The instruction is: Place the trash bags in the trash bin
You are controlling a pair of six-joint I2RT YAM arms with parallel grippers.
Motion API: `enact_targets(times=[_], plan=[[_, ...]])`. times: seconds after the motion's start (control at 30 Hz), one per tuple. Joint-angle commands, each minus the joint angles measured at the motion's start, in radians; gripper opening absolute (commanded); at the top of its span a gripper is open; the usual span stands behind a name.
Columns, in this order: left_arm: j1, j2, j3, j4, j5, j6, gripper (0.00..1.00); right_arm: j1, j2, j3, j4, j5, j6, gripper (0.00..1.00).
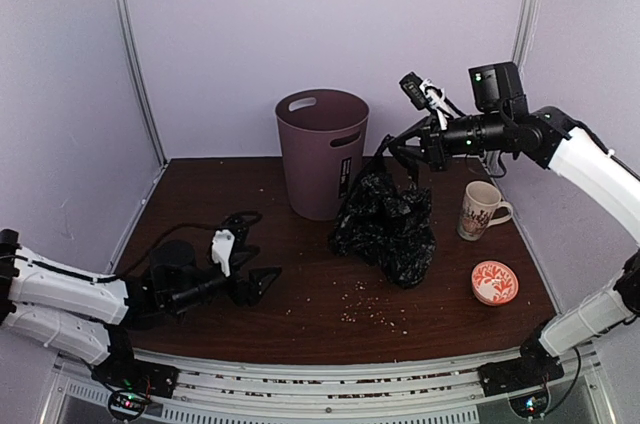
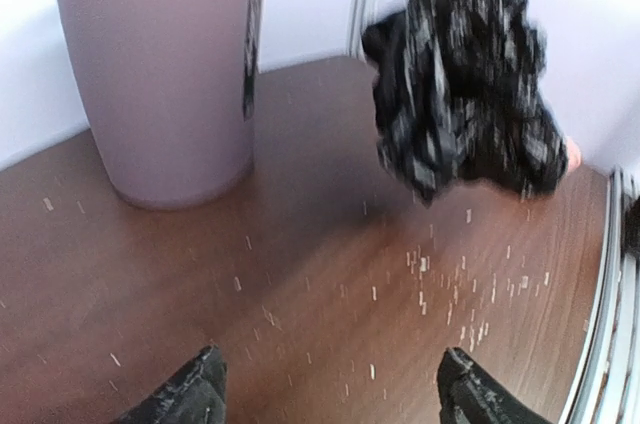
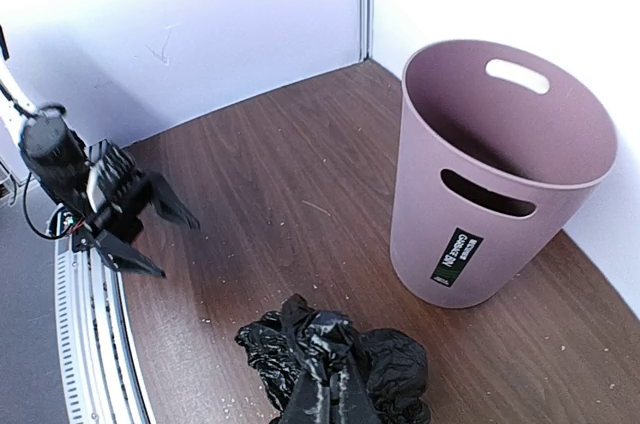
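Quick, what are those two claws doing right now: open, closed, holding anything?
left gripper: open, holding nothing.
right gripper: closed, holding the black trash bag.

White rounded link shells [image 1: 60, 289] with black joint housings [image 1: 490, 132]; left gripper [image 2: 335, 384] and right gripper [image 1: 402, 157] black, two-fingered; loose black cables [image 1: 240, 216]; white plastic clip [image 1: 224, 249] at left wrist; green indicator lights [image 1: 478, 74]; black base mounts [image 1: 135, 376].
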Motion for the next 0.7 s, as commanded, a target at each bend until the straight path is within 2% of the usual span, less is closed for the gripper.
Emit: enact_targets(times=[0.0,0.17,0.3,0.33,0.37,0.47,0.5,0.6,0.67], plan=[[0.003,0.236,-0.085,0.471,0.109,-0.090,0.71,-0.006,0.061,0.101,0.000,-0.040,0.039,0.00],[0.000,0.485,-0.028,0.718,0.219,-0.138,0.67,-0.004,0.135,0.261,-0.066,-0.113,0.071,0.00],[-0.003,0.565,0.005,0.830,0.241,-0.153,0.67,-0.009,0.100,0.222,-0.063,-0.248,0.036,0.00],[-0.005,0.567,0.014,0.825,0.236,-0.150,0.67,-0.026,0.085,0.197,-0.058,-0.265,0.038,0.00],[-0.008,0.565,0.019,0.817,0.223,-0.148,0.67,-0.078,0.066,0.131,0.026,-0.260,0.120,0.00],[-0.016,0.549,0.024,0.790,0.177,-0.157,0.68,-0.411,0.081,-0.210,0.466,-0.230,0.519,0.00],[-0.019,0.543,0.022,0.785,0.162,-0.158,0.68,-0.478,0.122,-0.281,0.497,-0.177,0.554,0.00],[-0.031,0.509,0.019,0.742,0.116,-0.159,0.68,-0.501,0.254,-0.292,0.262,-0.081,0.307,0.00],[-0.044,0.485,0.019,0.700,0.081,-0.157,0.67,-0.490,0.267,-0.378,0.286,-0.091,0.285,0.00]])
